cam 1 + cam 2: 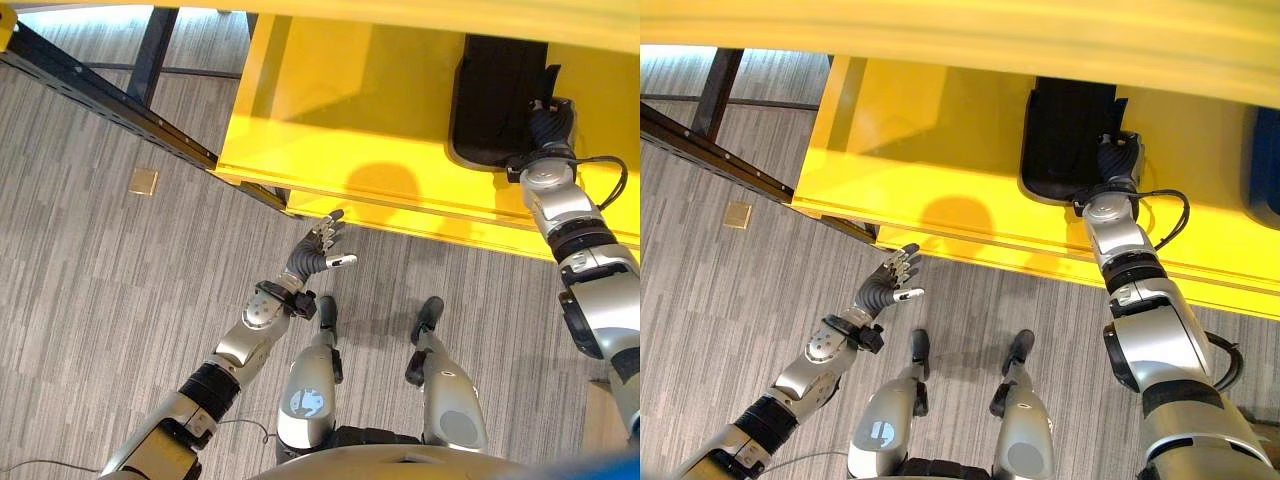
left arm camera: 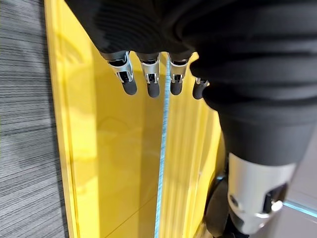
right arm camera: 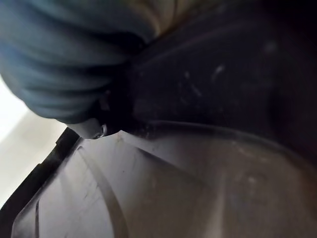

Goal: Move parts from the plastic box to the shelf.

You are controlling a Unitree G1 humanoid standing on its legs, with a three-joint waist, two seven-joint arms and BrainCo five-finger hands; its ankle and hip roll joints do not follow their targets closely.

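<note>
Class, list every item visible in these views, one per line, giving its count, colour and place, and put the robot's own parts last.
Shelf: one, yellow, ahead of the robot, above the carpet.
Black part: one, black, lying on the yellow shelf under the right hand.
Dark frame: one, black, beside the shelf on the robot's left.
Small tan square: one, tan, on the grey carpet.
Left hand: one, silver with dark tips, fingers straight, held in front of the shelf edge.
Right hand: one, dark cover showing, on the black part; fingers hidden.
</note>
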